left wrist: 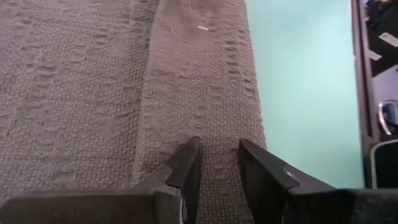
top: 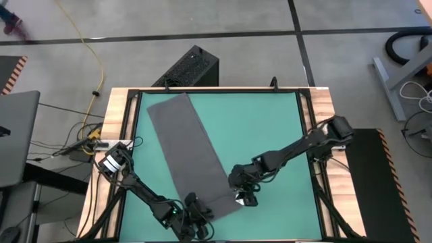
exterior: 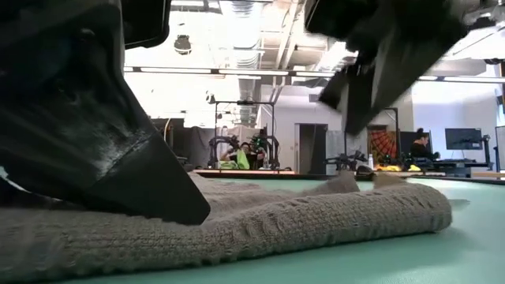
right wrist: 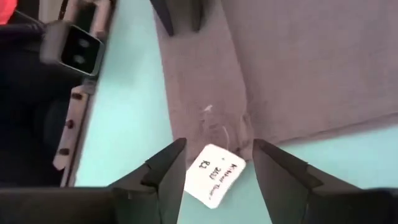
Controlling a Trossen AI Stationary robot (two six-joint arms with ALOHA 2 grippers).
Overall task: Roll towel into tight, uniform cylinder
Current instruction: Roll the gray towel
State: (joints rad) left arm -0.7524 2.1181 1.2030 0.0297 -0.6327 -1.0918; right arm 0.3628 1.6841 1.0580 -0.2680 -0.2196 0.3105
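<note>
The dark grey towel (top: 189,145) lies as a long strip on the green table, slanting from the far left to the near middle. Its near end also shows in the low view (exterior: 316,217). A white tag (right wrist: 214,175) sticks out at its near right corner. My left gripper (top: 197,214) is open and low over the towel's near end, by its left corner (left wrist: 217,155). My right gripper (top: 244,194) is open above the near right corner, its fingers on either side of the tag (right wrist: 214,155), and is clear of the cloth in the low view (exterior: 371,87). My left gripper comes at the towel's near end (left wrist: 217,124) slanting down from the table's near side, its fingers open. In the low view one fingertip (exterior: 185,207) rests on the top of the cloth. The towel's near end is folded over on itself and nothing is pinched.
A wooden frame with black rails (top: 118,135) borders the green table. A black box (top: 192,67) stands beyond the far edge, and cables and a laptop (top: 17,135) lie to the left. Bare green surface (top: 270,128) lies to the right of the towel.
</note>
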